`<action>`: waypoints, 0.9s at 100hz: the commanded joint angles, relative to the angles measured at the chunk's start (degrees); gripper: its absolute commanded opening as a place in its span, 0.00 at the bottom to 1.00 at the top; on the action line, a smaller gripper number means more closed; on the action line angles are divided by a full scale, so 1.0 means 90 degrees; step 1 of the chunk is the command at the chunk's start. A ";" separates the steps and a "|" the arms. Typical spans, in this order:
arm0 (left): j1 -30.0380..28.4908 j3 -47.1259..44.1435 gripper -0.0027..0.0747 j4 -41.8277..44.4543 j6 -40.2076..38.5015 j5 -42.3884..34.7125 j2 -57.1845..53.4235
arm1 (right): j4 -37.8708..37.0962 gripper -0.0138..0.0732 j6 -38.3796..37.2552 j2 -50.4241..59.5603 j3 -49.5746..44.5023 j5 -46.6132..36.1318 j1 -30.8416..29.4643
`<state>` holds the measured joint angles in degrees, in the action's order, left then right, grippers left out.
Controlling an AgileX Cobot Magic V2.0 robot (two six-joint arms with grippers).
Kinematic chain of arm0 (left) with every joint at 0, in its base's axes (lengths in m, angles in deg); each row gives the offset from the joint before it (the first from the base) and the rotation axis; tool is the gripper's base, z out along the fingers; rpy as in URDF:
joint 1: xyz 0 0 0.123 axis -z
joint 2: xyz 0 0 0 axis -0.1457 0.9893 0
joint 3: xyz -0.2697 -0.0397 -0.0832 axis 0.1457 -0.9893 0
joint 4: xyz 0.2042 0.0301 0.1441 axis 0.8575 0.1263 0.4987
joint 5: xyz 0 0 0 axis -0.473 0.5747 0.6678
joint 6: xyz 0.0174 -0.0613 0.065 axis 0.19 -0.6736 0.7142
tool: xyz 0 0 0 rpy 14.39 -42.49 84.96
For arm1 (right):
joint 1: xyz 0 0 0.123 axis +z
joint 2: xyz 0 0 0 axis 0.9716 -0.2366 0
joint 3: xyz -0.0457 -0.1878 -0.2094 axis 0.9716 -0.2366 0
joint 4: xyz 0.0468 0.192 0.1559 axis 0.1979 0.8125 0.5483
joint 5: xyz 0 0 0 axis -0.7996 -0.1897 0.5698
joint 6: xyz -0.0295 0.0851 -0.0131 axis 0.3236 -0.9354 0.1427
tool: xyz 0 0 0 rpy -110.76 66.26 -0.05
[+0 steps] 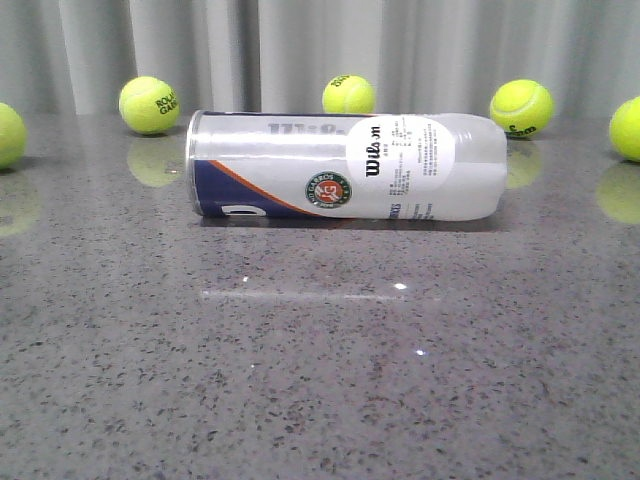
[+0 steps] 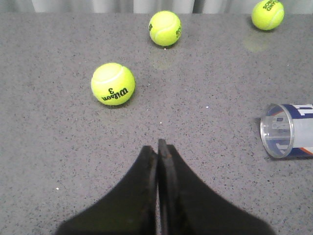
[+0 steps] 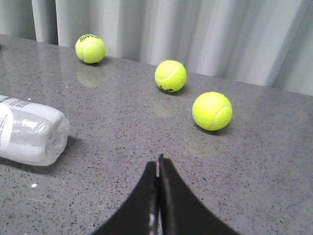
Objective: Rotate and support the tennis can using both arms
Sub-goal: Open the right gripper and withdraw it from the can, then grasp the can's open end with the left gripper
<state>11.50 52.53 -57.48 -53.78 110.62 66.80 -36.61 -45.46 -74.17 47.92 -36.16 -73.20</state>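
Note:
The tennis can lies on its side across the middle of the grey table, silver rim to the left, clear rounded end to the right. Its open rim end shows at the edge of the left wrist view, and its clear end in the right wrist view. Neither arm appears in the front view. My left gripper is shut with nothing in it, well short of the can's rim. My right gripper is also shut and empty, off to the side of the can's clear end.
Several yellow-green tennis balls sit along the back by the grey curtain, among them one at back left, one behind the can and one at back right. A ball lies ahead of the left gripper, another ahead of the right.

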 commanded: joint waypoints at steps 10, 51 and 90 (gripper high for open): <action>0.0063 0.0229 0.32 -0.0277 -0.0005 -0.0395 0.0307 | 0.0009 0.08 0.0013 -0.0028 0.0148 -0.0533 -0.0047; 0.0063 0.0229 0.85 -0.1819 0.0244 -0.0320 0.1052 | 0.0009 0.08 0.0013 -0.0028 0.0148 -0.0533 -0.0047; 0.0063 0.0300 0.83 -0.6110 0.3895 0.0670 0.3215 | 0.0009 0.08 0.0013 -0.0028 0.0148 -0.0533 -0.0047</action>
<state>11.55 52.79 -102.82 -25.39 114.79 92.48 -36.61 -45.46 -74.17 47.92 -36.16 -73.20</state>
